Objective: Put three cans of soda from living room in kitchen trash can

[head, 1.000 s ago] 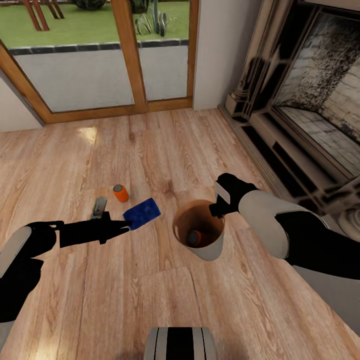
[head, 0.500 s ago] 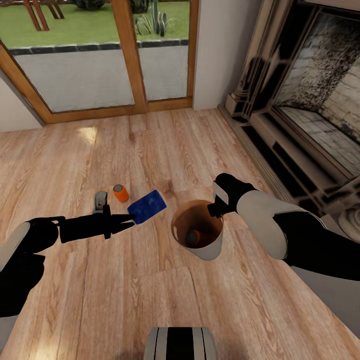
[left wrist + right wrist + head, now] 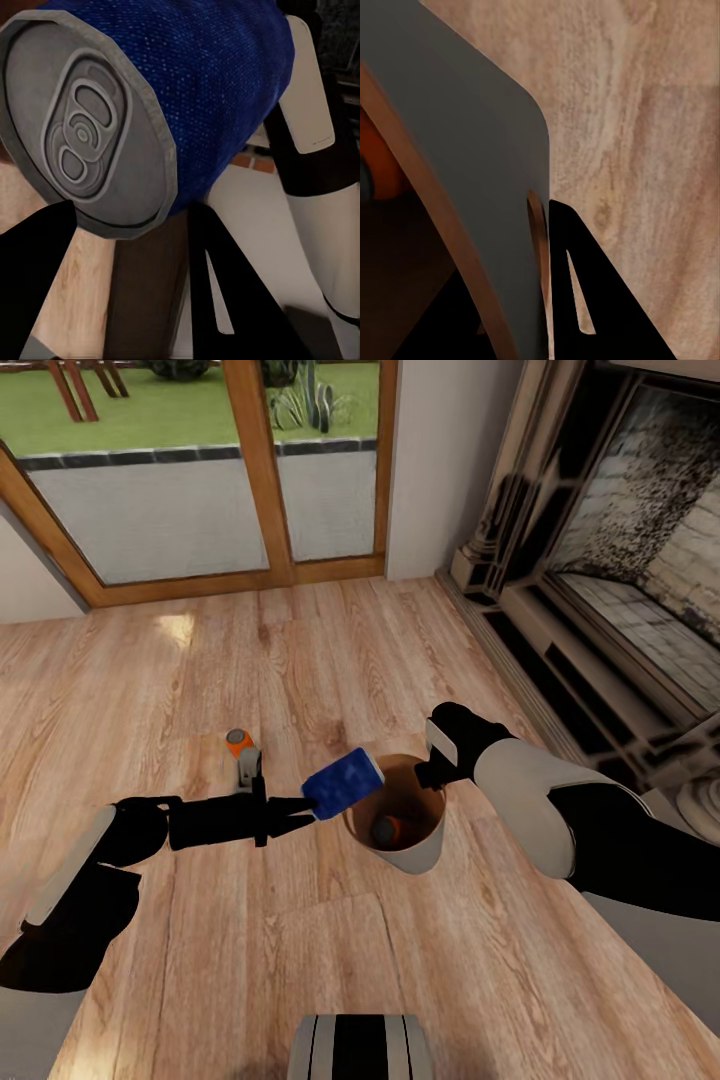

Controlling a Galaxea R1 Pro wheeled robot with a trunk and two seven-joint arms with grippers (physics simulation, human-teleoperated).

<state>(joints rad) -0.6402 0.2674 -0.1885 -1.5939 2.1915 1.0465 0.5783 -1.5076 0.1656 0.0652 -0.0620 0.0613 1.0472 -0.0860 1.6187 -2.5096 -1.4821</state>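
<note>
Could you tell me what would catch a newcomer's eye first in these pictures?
The dark blue soda can, held tilted in the left gripper at the left rim of the trash can on the wood floor. The right gripper clamps the bin's far rim, and one orange can lies inside while another stands on the floor beyond the left arm.

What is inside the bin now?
One orange can lies at the bottom of the bin. The blue can in the left gripper covers part of the opening, so anything under it is hidden.
</note>
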